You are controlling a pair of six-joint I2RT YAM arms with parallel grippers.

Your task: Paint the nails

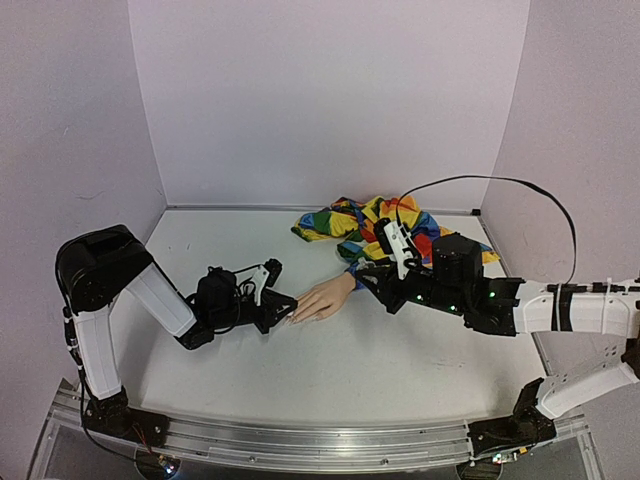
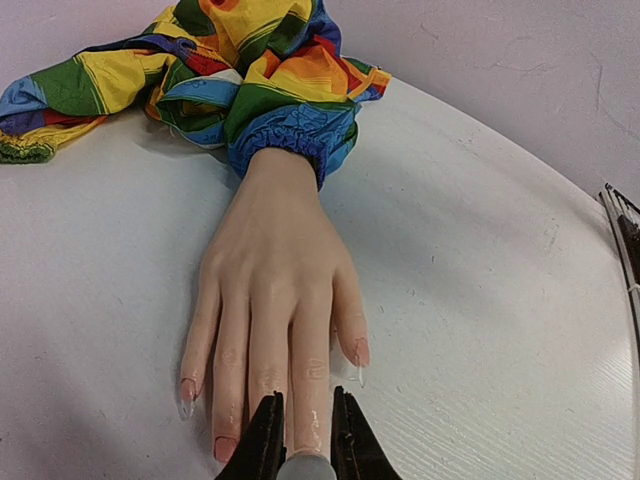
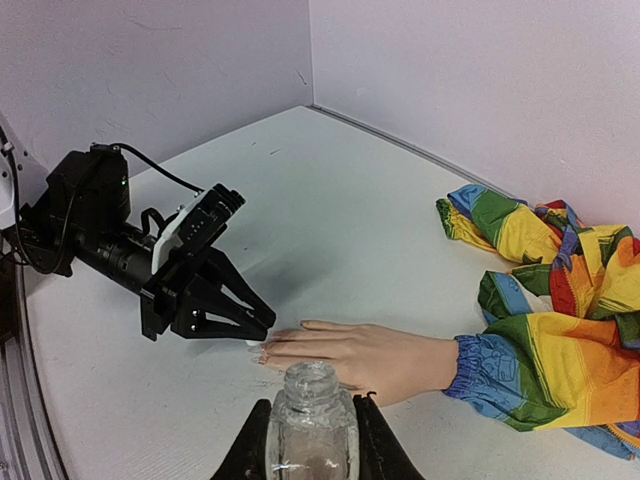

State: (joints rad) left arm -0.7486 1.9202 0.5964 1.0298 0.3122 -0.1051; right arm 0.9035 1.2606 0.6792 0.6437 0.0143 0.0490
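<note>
A peach mannequin hand (image 2: 270,260) lies palm down on the white table, its wrist in a rainbow patchwork sleeve (image 2: 260,80). Pinkish nails (image 2: 360,352) show on three fingertips. My left gripper (image 2: 305,400) straddles the tip of a middle finger, shut on a small grey-white brush cap (image 2: 306,467); that finger's nail is hidden under it. From above, the left gripper (image 1: 283,308) touches the fingertips of the hand (image 1: 322,300). My right gripper (image 3: 313,403) is shut on a small clear bottle (image 3: 312,430) with an open neck, held just beside the hand (image 3: 370,355).
The bunched sleeve fabric (image 1: 370,225) covers the back right of the table. Purple-white walls close in the back and both sides. A metal rail (image 1: 300,445) runs along the near edge. A black cable (image 1: 500,182) arcs over the right arm.
</note>
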